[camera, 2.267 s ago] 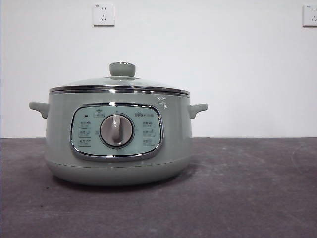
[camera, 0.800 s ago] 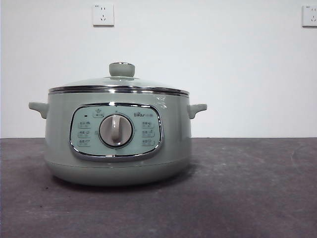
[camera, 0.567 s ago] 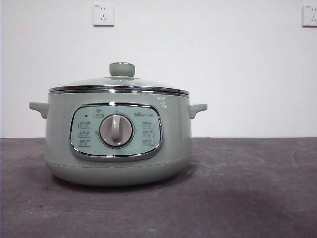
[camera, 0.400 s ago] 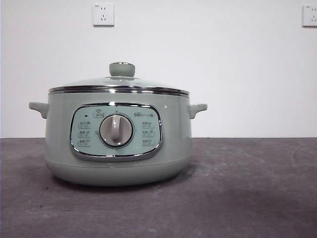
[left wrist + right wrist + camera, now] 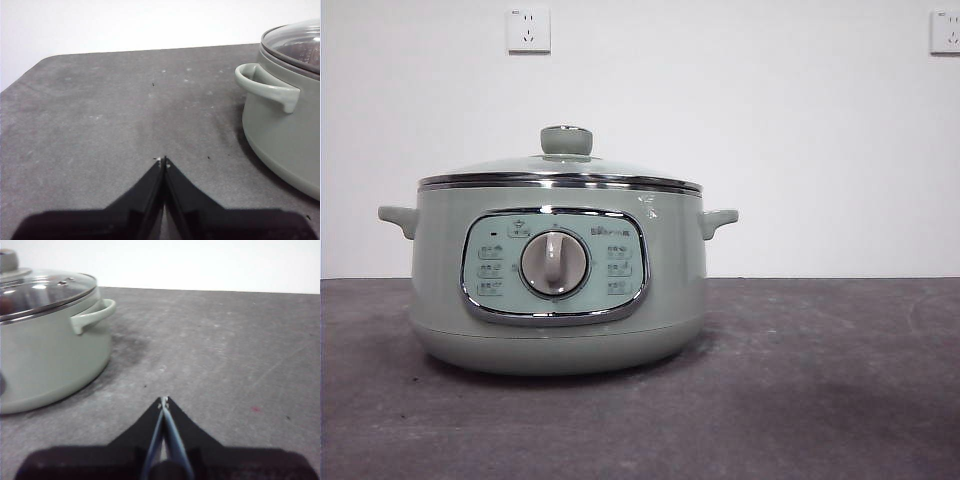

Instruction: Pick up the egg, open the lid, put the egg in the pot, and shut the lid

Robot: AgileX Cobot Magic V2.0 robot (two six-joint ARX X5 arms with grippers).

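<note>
The sage-green pot [image 5: 560, 280] stands on the dark table left of centre in the front view. The glass lid [image 5: 560, 170] with its green knob [image 5: 566, 140] sits shut on it. The pot also shows in the left wrist view [image 5: 285, 135] and in the right wrist view [image 5: 45, 355], the lid in the left wrist view [image 5: 295, 42] and in the right wrist view [image 5: 40, 290]. My left gripper [image 5: 163, 161] is shut and empty over bare table beside the pot. My right gripper [image 5: 163, 401] is shut and empty on the pot's other side. The egg is out of view.
The dark grey table [image 5: 800, 380] runs wide to the pot's right. A white wall with two sockets [image 5: 528, 28] stands behind. The table's rounded far corner [image 5: 45, 60] shows in the left wrist view.
</note>
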